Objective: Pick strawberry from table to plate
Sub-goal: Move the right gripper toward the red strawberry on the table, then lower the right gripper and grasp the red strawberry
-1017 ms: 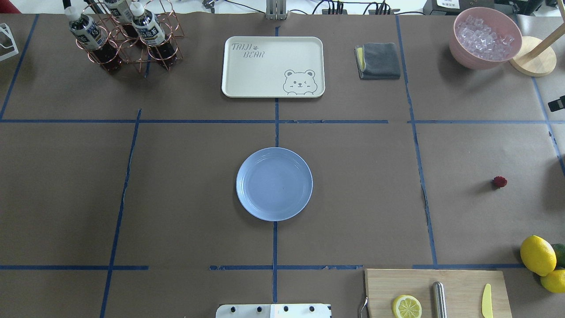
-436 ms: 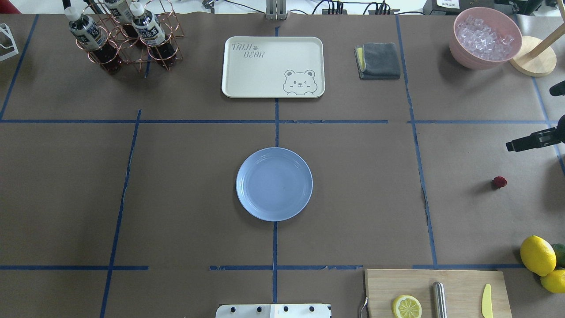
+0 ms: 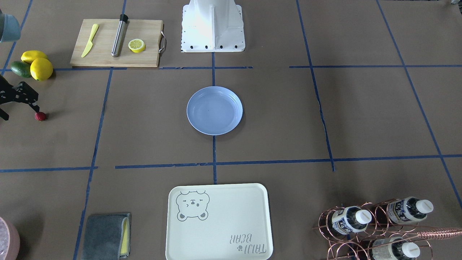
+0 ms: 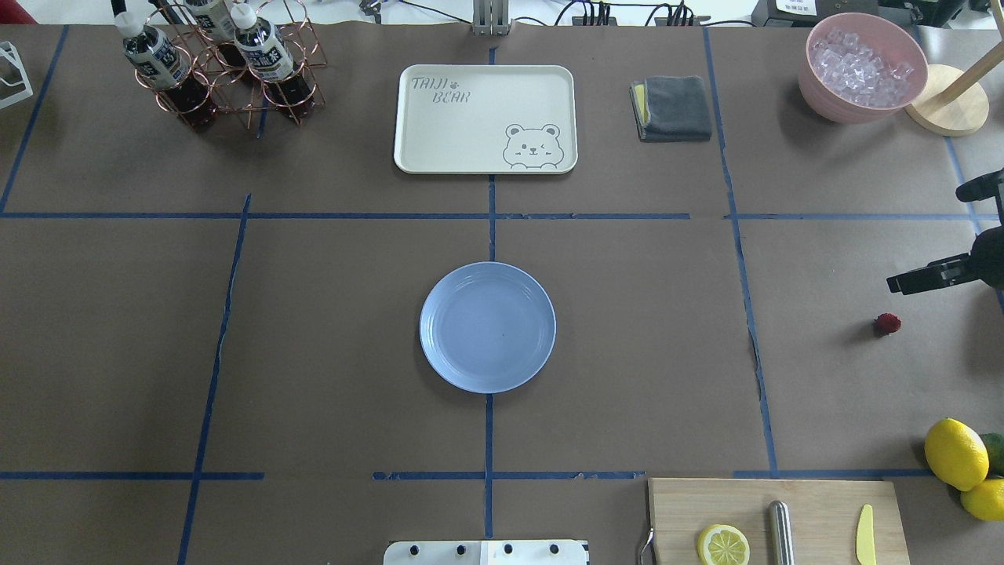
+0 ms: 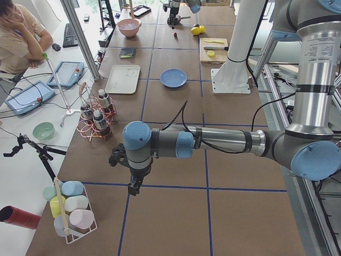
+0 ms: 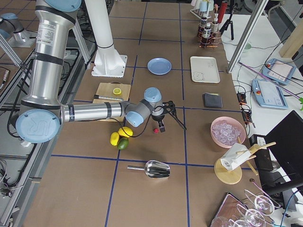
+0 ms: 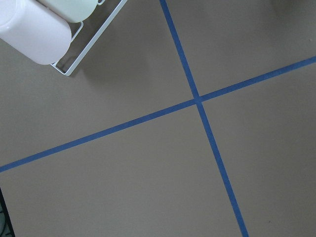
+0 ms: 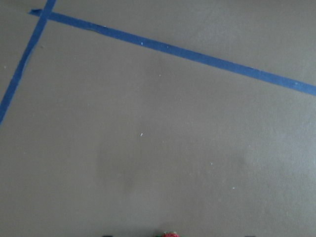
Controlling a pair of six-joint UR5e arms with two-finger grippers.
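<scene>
The black two-finger right pincer (image 4: 925, 239) stands wide open with nothing in it, over the right edge of the bench in the overhead view. The tiny dark red, bumpy strawberry (image 4: 888, 323) lies on the wide brown-paper bench crossed by blue tape lines (image 4: 627, 353), near the pincer at its 7 o'clock and not between its fingers. The round, shallow, light blue-grey plastic plate (image 4: 487, 327) sits mid-bench, well apart, at the strawberry's 9 o'clock. The left pincer (image 5: 131, 189) hangs over the bench's far left end; how far open it is I cannot tell.
</scene>
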